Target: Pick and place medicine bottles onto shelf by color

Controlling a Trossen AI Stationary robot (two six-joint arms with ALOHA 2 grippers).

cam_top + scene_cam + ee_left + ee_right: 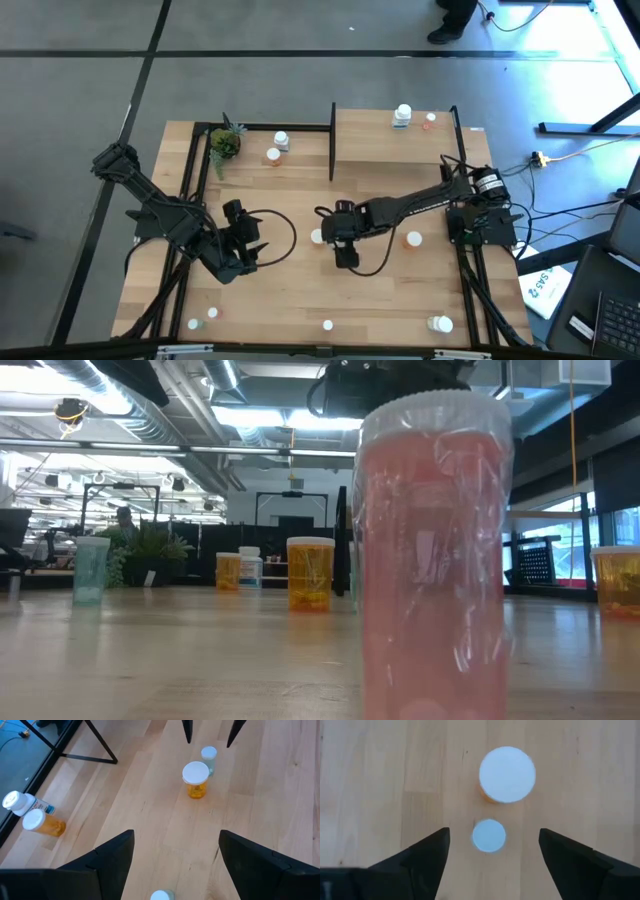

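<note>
Two capped bottles, a large orange one point(507, 776) and a smaller one point(489, 835), stand mid-table under the right gripper point(492, 851), whose fingers are spread apart and hold nothing. I judge this the approach to a pick: next it must descend around one bottle and close. The shelf point(380, 135) carries two bottles point(402, 115). The left gripper point(176, 851) waits, fingers apart.

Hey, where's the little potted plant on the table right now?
In the high view the potted plant sits at the table's far left, left of the shelf, with two bottles between them.
</note>
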